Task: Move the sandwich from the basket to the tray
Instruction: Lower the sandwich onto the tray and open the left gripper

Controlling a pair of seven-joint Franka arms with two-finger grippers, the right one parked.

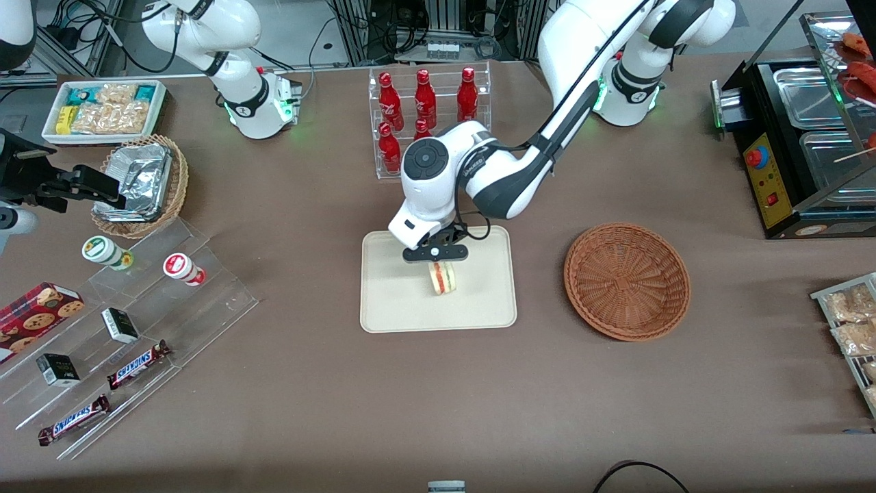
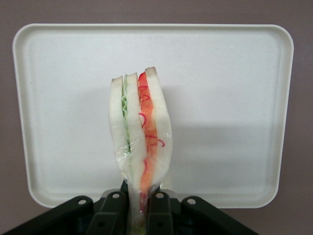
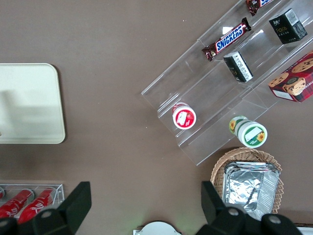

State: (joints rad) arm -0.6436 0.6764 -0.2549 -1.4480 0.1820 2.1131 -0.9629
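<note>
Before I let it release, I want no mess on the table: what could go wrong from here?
The gripper is shut on the sandwich, pinching only one narrow end while the rest hangs free above the tray. Risks:
1. If it is released from up here, the thin wedge will probably topple or bounce rather than lie flat.
2. The pinch is small, so the wrapped bread might slip out early.
3. The squeeze may crush that end and push out filling.

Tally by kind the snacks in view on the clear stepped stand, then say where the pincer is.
Chocolate bars: 2
Small black boxes: 2
Round lidded cups: 2
Cookie box: 1
Total: 7
Pincer: over the tray, shut on the sandwich.
</note>
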